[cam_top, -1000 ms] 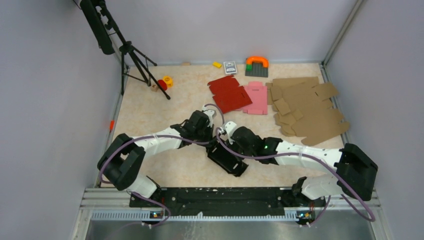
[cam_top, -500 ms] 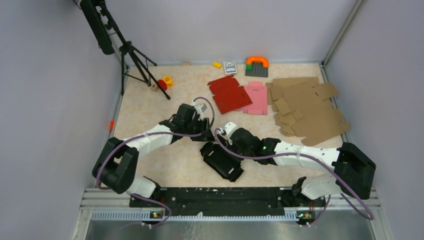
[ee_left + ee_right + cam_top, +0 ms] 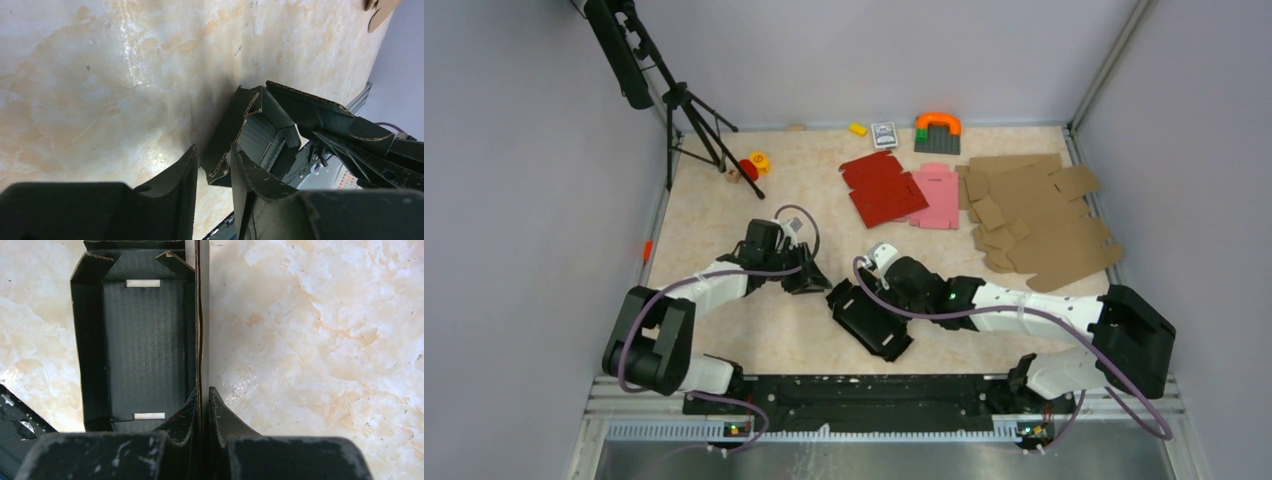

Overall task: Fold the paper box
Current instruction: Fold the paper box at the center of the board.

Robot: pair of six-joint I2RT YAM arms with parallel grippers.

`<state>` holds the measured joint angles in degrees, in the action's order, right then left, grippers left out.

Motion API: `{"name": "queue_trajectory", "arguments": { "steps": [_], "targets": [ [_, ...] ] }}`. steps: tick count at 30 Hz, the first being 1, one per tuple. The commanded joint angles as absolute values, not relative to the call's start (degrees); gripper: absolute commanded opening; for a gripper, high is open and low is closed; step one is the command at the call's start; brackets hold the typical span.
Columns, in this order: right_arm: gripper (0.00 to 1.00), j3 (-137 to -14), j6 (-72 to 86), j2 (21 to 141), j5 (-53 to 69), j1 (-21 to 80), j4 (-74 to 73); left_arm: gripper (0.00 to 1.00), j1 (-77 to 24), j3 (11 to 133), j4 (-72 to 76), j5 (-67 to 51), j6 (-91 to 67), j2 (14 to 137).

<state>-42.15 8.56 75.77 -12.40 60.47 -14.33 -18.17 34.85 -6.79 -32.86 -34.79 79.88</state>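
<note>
"Fingers first: how did each pair stand?"

"On the right gripper (image 3: pixel 202 396) the fingers (image 3: pixel 225 422) were pressed together on one upright side wall of the paper box (image 3: pixel 142 345), pinching it from both sides. On the left gripper (image 3: pixel 213 148) the fingers stood partly open, with nothing held between them."

"Where was the box, measured from those fingers?"

"It sat on the table (image 3: pixel 724 200), half formed, an open black tray. From the right fingers the tray lay to the left, and the pinched wall ran straight ahead past the tips. Two pale slots showed in its floor. From the left fingers a raised corner flap stood just beyond the tips; whether it touched them could not be told."

"How would it handle?"

"Probably very light, so it would slide or lift with any pull unless one gripper pinned it. The thin corrugated card looked stiff across its panels but ready to bend at the scored lines, and a hard squeeze could crease it. Its matte face should not slip. The best hold seemed a wall edge near a fold, not a loose tab."

"And further out?"

"Well beyond both pairs of fingertips lay a red blank (image 3: pixel 882 188), a pink blank (image 3: pixel 936 195) right beside it, and a spread of brown cardboard pieces (image 3: pixel 1039 215)."
</note>
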Motion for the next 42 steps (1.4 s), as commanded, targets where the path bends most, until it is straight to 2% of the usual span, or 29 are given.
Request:
{"name": "queue_trajectory", "arguments": {
  "steps": [1,4,8,11,25,29,33,42],
  "targets": [
    [0.00,-44.8,8.0,74.7,-13.5,61.3,-14.7,0.30,-16.7,33.6,-2.0,-36.1,-37.5,79.5],
    [0.00,-45.0,8.0,74.6,-13.6,61.5,-14.7,0.24,-16.5,33.9,-3.4,-35.3,-37.7,82.1],
    [0.00,-45.2,7.8,74.8,-13.8,62.1,-14.6,0.06,-16.6,33.9,-1.9,-38.5,-38.5,86.4],
    [0.00,-45.6,7.7,75.1,-14.5,63.0,-14.6,0.03,-16.9,33.3,-0.5,-41.2,-39.0,88.0],
    [0.00,-46.7,9.2,77.3,-19.5,65.9,-13.5,0.13,-21.1,30.9,6.1,-44.7,-43.2,86.1],
    [0.00,-46.4,9.9,77.4,-20.4,66.5,-13.2,0.29,-21.6,29.9,8.0,-44.4,-43.6,85.4],
    [0.00,-45.7,10.3,76.7,-20.9,66.9,-12.2,0.37,-22.3,29.4,9.7,-44.9,-44.1,85.7],
    [0.00,-45.6,10.2,76.4,-21.0,67.0,-11.9,0.38,-24.5,29.7,10.5,-44.4,-43.8,87.9]
  ]
}}
